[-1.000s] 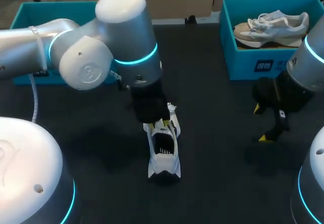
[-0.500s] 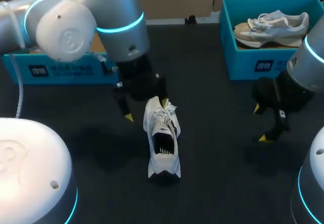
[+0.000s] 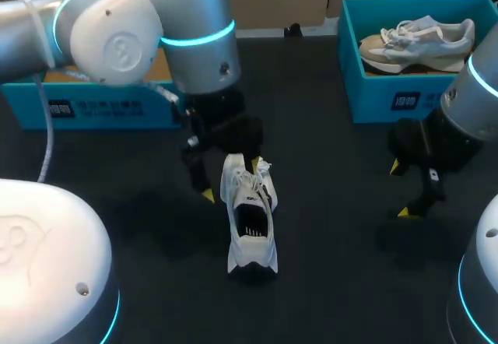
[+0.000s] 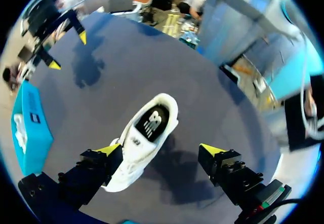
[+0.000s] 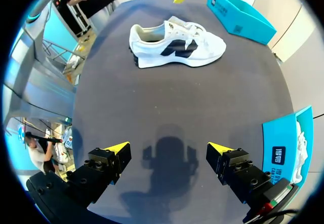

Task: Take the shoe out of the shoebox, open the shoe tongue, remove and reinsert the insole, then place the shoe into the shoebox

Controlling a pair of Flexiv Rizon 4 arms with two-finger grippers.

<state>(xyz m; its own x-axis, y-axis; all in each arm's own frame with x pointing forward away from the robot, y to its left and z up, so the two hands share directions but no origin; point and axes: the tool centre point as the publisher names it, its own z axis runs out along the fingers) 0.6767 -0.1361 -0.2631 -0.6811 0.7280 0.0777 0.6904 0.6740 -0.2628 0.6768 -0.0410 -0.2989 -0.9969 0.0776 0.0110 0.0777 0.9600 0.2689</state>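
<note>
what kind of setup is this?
Likely a robot test bench: left arm and right arm over a dark table, white shoe on it, teal left shoebox, right shoebox holding a second shoe.

Legible print: 得物 labels [image 3: 407,100] on the right shoebox [image 3: 373,103] and left shoebox [image 3: 23,107], a logo [image 4: 151,125] on the insole [image 4: 163,111].

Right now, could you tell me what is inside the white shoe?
In the shoe, a dark insole with a white mark shows at the heel; its front is hidden under tongue and laces.

Open table [image 3: 334,227] around shoe [image 3: 250,219] heel; left hand [image 3: 230,177] at its toe.
</note>
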